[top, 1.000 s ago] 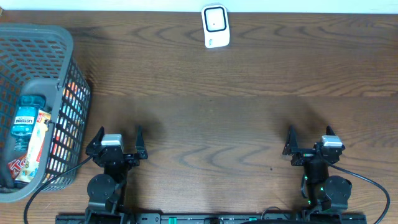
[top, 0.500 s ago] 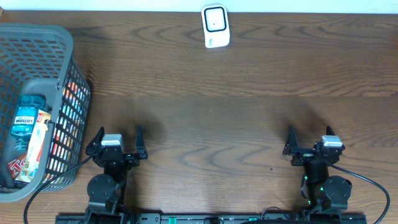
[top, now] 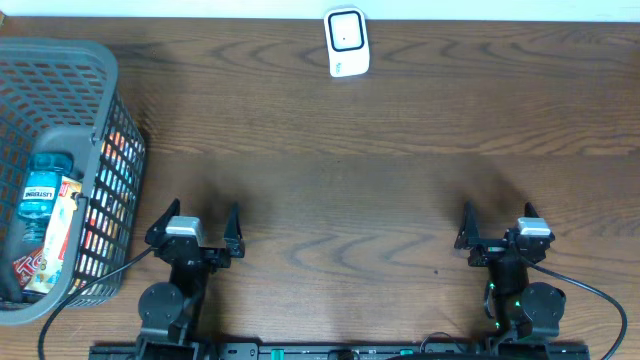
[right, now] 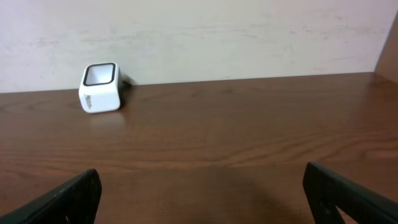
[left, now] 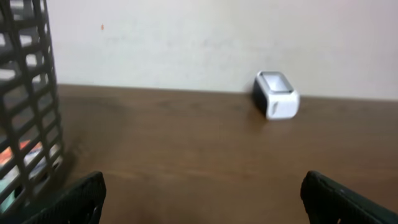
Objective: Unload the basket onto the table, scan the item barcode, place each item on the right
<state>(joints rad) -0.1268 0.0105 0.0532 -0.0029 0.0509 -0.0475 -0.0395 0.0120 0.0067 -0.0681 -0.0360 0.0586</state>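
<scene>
Wooden desk (top: 380,180), seen from above, with two arms mounted at its near edge. Grey mesh basket (top: 60,55) at the far left, just beside the left arm; it holds the goods to be scanned. Left hand (top: 197,216) and right hand (top: 497,214): both well above the desk, well apart, jaws spread wide and nothing between them. Blue bottle (top: 42,185) with a white label, lying in the basket on top of flat printed packets (top: 62,235); it is the readiest item to take. White scanner (top: 347,42), at the middle of the desk's far edge, window up and tilted toward the arms.

Step in hand, as judged: fetching an item, just begun. The left hand is the nearer. It should come in over the basket rim from above and close across the bottle's body, not over its label, so that the barcode stays uncovered for the scanner window. Where the barcode sits cannot be told.
</scene>
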